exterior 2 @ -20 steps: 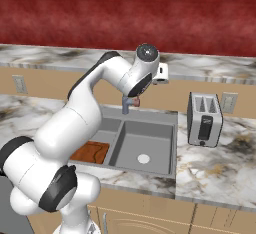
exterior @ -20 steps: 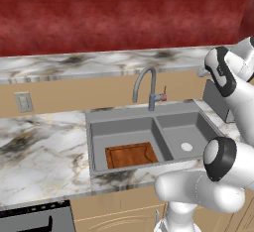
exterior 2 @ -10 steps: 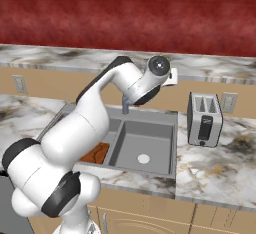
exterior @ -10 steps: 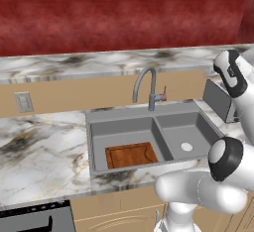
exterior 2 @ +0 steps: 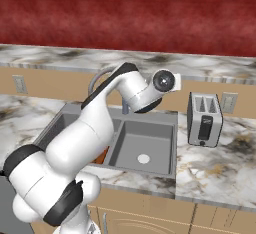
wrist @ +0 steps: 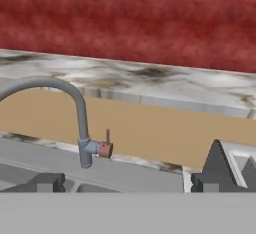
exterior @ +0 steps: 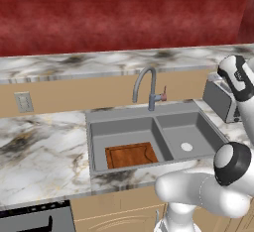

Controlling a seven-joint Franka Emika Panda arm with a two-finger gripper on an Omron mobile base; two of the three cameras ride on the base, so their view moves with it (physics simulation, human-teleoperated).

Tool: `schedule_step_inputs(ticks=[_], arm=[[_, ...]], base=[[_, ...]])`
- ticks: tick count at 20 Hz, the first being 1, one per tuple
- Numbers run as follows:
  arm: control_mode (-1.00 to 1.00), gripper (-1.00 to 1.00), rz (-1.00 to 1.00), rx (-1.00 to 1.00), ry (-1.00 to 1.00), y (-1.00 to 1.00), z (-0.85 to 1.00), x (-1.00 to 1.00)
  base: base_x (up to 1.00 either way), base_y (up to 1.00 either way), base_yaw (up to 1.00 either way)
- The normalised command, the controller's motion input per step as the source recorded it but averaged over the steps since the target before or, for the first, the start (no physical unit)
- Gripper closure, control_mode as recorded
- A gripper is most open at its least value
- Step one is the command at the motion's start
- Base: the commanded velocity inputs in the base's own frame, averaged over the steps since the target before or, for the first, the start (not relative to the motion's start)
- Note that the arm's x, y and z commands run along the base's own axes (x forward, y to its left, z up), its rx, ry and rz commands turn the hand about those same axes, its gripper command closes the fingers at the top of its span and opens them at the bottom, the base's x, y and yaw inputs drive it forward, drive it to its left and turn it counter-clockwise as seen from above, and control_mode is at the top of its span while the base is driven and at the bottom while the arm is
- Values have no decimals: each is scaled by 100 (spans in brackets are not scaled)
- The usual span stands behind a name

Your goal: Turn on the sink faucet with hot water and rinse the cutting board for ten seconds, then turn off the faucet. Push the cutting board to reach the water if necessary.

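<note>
Reddish-brown board (exterior: 131, 154) lies flat in the left basin of the sink (exterior: 149, 116), at its front. Grey faucet (exterior: 146, 86) stands behind the divider, spout arched left, red-tipped lever (wrist: 106, 145) on its right side. Gripper (wrist: 125, 182) fingertips stand apart, empty, short of the faucet. Toaster (exterior 2: 203, 119) sits right of the sink.

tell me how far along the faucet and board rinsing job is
Nothing looks done: no stream falls from the tall grey gooseneck faucet, and the reddish-brown wooden cutting board lies dry-looking in the grey double sink's left basin. In hand: the gripper, fingers apart, faces the reddish-tipped lever. Left: hot water on, rinse, off.
</note>
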Motion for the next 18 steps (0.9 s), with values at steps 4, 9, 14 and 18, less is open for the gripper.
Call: schedule_step_inputs(ticks=[4, 9, 14, 18], arm=[[-100, -100, 0, 0, -15, -8, -1, 0], [-100, -100, 0, 0, -5, 0, -11, 0], [-100, -100, 0, 0, 0, 6, -17, 0], [-100, -100, 0, 0, 0, 16, -18, 0]], base=[[0, 0, 0], [0, 0, 0], [0, 0, 0], [0, 0, 0]])
